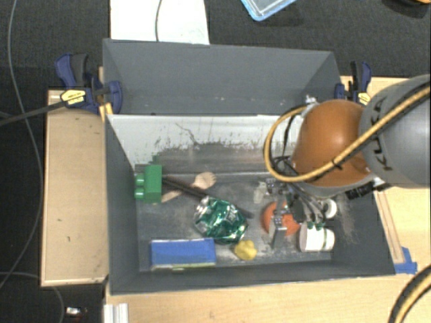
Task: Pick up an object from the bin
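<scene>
Your gripper [278, 226] is low in the right part of the bin [202, 140], right at a small orange-red thing [269, 215] on the floor there. A white cup-like piece [316, 238] lies just beside it on the right. From this angle you cannot tell whether the gripper is open or closed. I'd centre the orange-red thing in the grip, then lift straight up, clear of the white piece and the crumpled green wrapper [219, 221] to the left.

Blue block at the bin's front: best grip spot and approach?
Probably from straight above, taking the blue block mid-length across its narrow width. It lies flat, long side along the front wall, with a yellow lump off its right end. The wall side looks tight.
</scene>
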